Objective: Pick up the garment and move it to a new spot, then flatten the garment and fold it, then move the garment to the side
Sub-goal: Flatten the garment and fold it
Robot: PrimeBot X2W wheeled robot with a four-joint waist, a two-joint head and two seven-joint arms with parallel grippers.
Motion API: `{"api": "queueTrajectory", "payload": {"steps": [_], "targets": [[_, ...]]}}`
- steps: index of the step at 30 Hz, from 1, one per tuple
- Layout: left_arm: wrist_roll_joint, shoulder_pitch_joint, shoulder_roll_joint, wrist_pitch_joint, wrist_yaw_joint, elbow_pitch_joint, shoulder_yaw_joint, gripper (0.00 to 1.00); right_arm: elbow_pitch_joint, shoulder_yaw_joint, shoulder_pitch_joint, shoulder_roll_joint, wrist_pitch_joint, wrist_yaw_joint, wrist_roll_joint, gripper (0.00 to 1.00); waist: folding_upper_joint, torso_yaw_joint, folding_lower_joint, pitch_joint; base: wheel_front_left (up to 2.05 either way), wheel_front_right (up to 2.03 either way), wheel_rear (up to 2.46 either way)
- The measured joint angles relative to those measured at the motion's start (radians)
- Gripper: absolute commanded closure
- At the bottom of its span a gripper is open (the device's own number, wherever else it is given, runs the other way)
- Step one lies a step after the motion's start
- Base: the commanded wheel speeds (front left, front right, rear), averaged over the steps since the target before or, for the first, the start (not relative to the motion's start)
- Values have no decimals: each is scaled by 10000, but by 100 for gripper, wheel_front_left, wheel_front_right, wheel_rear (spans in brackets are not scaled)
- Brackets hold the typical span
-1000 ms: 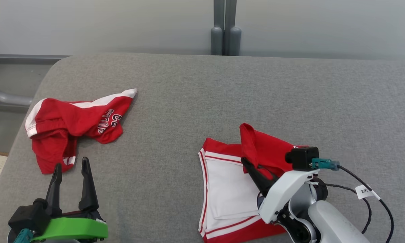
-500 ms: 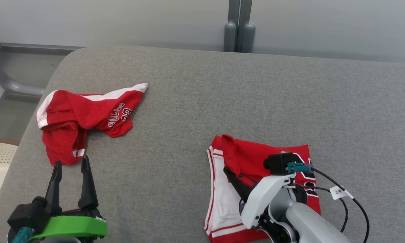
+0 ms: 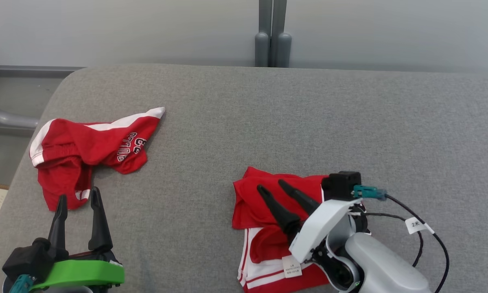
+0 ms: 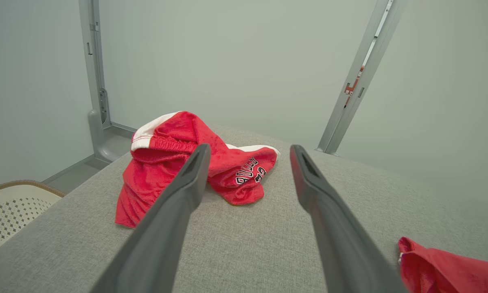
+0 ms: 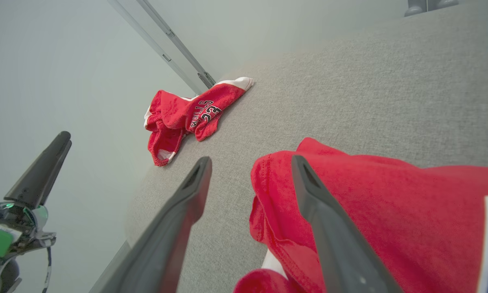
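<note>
1. The red garment (image 3: 250, 203) lies at the lower middle of the head view on the grey table (image 3: 309, 122), doubled over itself. A red flap covers most of the white-striped part, so picking up, moving and at least one fold look done.
2. The right gripper (image 3: 272, 184) hovers over that flap with its two fingers apart and nothing between them.
3. The left gripper (image 3: 78, 193) sits at the lower left of the head view, fingers also spread and empty, just short of a second, crumpled red garment (image 3: 89, 144) at the left of the frame.
4. The flap is bunched rather than flat. It probably needs smoothing or another fold, and the move to the side is not yet done.
5. The head view alone shows most of the folded shape, with a white label (image 3: 291, 266) and striped hem at its lower edge.
6. The right wrist view shows the flap's rolled edge close up, with one finger across the cloth, though whether it touches cannot be told. It also makes the lettering on the crumpled garment readable.
7. The left wrist view adds a pale perforated basket (image 4: 12, 207) at its lower left, beside the table.
</note>
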Motion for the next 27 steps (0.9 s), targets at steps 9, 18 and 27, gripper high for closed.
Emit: {"api": "queueTrajectory", "payload": {"steps": [9,18,27], "targets": [[0,117,-2,-2,15,-153,125,0,-1060,-1572,-15,-1434,-1068,0,-211,0,0,-472,0,-125,0,0,0],[-17,164,-2,0,94,-431,226,0,-777,-3783,791,-2029,-1233,0,-1714,0,0,-805,0,-98,0,0,0],[-27,168,-2,0,96,-493,238,0,-1147,-3967,1188,-1358,-702,0,-2259,62,0,-912,0,-50,0,0,0]]}}
